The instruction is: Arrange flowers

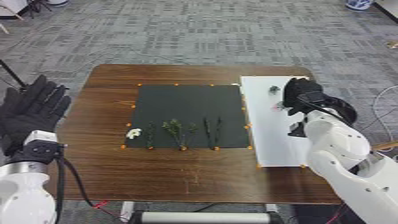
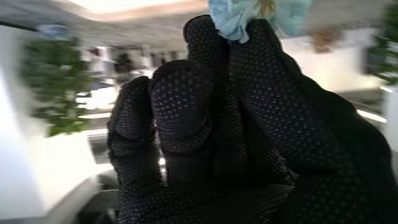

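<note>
My right hand (image 1: 306,94) is over the upper right part of the white board (image 1: 271,140). In the right wrist view, a light-blue flower (image 2: 233,19) is pinched between the thumb and finger tips of the right hand (image 2: 275,95). Beside that hand on the board lie a small dark green piece (image 1: 274,90) and a pinkish one (image 1: 279,106). A white flower (image 1: 133,133) rests at the lower left corner of the dark mat (image 1: 182,102), left of several green stems (image 1: 173,131). My left hand (image 1: 34,107), fingers straight, is off the table's left side.
Small orange markers (image 1: 176,84) edge the mat and the board. The brown table (image 1: 169,172) extends in front of both. A dark round object (image 1: 344,108) is beside the right forearm, at the table's right edge.
</note>
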Robot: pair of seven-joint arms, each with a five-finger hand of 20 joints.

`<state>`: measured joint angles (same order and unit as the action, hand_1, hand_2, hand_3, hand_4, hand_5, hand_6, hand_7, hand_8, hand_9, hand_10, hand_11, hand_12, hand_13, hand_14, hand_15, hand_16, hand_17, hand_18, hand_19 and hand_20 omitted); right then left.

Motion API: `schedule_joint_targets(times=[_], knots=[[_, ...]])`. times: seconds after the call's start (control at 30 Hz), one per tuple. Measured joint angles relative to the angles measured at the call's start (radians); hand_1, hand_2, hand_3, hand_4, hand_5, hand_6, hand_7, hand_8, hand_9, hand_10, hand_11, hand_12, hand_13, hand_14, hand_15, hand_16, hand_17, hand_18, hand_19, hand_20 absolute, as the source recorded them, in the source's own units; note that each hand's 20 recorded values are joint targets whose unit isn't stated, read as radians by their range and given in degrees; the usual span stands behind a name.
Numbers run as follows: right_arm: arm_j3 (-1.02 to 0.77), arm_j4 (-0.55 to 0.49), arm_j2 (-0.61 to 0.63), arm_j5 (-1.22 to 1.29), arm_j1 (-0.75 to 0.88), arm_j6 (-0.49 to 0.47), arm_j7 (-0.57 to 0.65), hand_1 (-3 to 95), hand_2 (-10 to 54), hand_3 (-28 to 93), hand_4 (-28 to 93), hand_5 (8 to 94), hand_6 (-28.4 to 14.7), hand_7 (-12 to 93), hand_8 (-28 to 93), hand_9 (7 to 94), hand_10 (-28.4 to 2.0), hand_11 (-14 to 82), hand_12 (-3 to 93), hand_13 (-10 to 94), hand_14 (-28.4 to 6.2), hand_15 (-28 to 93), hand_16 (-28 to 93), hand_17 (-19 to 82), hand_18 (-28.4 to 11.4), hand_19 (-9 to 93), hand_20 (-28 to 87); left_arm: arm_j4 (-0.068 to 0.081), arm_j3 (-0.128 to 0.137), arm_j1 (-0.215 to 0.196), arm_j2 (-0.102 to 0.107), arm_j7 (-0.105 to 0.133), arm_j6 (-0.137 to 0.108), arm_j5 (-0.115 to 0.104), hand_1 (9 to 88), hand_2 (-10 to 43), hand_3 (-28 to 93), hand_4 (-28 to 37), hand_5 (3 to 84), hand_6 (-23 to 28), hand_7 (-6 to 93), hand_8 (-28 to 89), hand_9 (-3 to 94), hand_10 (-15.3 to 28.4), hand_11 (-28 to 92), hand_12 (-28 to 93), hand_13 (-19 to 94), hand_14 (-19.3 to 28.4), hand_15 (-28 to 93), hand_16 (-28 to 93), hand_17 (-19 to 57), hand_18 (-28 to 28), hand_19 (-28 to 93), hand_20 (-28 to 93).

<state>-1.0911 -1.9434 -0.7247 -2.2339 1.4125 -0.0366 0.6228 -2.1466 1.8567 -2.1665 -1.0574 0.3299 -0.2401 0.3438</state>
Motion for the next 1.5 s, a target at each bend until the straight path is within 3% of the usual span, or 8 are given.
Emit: schedule_joint_targets(times=[0.13, 0.47, 0.73, 0.97, 1.23, 1.5], knots=[[0.135, 0.044, -0.052, 0.022, -0.147, 0.026, -0.054, 59.2, -9.5, 68, -27, 70.8, -0.8, 37, 11, 80.7, -7.8, 6.0, 33.7, 72, -5.8, 62, 36, 35, -20.3, 78, 41, -0.002, 0.005, -0.020, -0.007, 0.000, -0.001, 0.000, 22.8, 18.9, 70, -28.3, 43.9, 9.8, 8.8, -7, 33.0, 15.2, 19, 10, 25, 15.3, 25, -5, -6.2, 15.4, 37, 10], [0.480, 0.302, -0.282, 0.103, -0.497, 0.049, -0.182, 58.9, -9.5, 68, -28, 70.6, -0.6, 37, 11, 80.5, -7.4, 5.8, 33.3, 72, -5.6, 61, 36, 35, -20.0, 78, 41, 0.000, -0.010, -0.028, -0.012, 0.004, -0.001, 0.000, 21.9, 19.9, 69, -28.3, 43.9, 9.7, 8.9, -8, 33.0, 15.3, 19, 10, 25, 15.2, 25, -5, -6.2, 15.4, 37, 10], [0.674, 0.469, -0.454, 0.181, -0.673, 0.056, -0.210, 58.5, -9.3, 68, -28, 70.2, -0.5, 38, 9, 80.5, -7.0, 5.9, 33.1, 73, -5.3, 61, 36, 35, -19.8, 77, 41, 0.008, -0.049, -0.032, -0.012, 0.007, 0.000, 0.000, 21.6, 21.0, 67, -28.3, 44.0, 9.8, 8.8, -8, 33.0, 15.3, 19, 10, 25, 15.2, 25, -5, -6.2, 15.4, 37, 10], [0.746, 0.556, -0.550, 0.229, -0.714, 0.082, -0.232, 58.4, -9.2, 68, -28, 69.1, 0.0, 41, 8, 80.2, -6.7, 5.8, 33.0, 72, -5.1, 61, 36, 35, -19.4, 76, 41, 0.035, -0.108, 0.008, 0.008, 0.011, 0.003, 0.000, 20.9, 21.5, 66, -28.3, 44.0, 9.8, 8.7, -7, 33.0, 15.4, 19, 10, 25, 15.2, 25, -5, -6.3, 15.4, 37, 10], [0.977, 0.604, -0.602, 0.363, -0.814, 0.243, -0.149, 58.3, -8.5, 68, -28, 67.9, 0.1, 43, 7, 79.2, -6.5, 5.7, 32.6, 72, -4.9, 60, 36, 35, -19.2, 76, 41, 0.034, -0.110, 0.018, 0.033, 0.032, 0.009, -0.001, 20.9, 21.4, 67, -28.3, 44.1, 9.8, 8.7, -7, 33.1, 15.3, 19, 10, 25, 15.2, 25, -5, -6.2, 15.4, 37, 10], [1.011, 0.608, -0.630, 0.342, -0.838, 0.265, -0.113, 57.8, -8.8, 68, -28, 67.4, 0.2, 43, 5, 78.9, -6.5, 5.7, 32.2, 72, -5.0, 60, 36, 34, -19.5, 76, 41, 0.034, -0.116, 0.032, 0.050, 0.038, 0.028, -0.001, 21.1, 21.3, 67, -28.3, 44.0, 9.8, 8.7, -7, 33.0, 15.2, 19, 10, 25, 15.2, 25, -5, -6.2, 15.4, 37, 10]])
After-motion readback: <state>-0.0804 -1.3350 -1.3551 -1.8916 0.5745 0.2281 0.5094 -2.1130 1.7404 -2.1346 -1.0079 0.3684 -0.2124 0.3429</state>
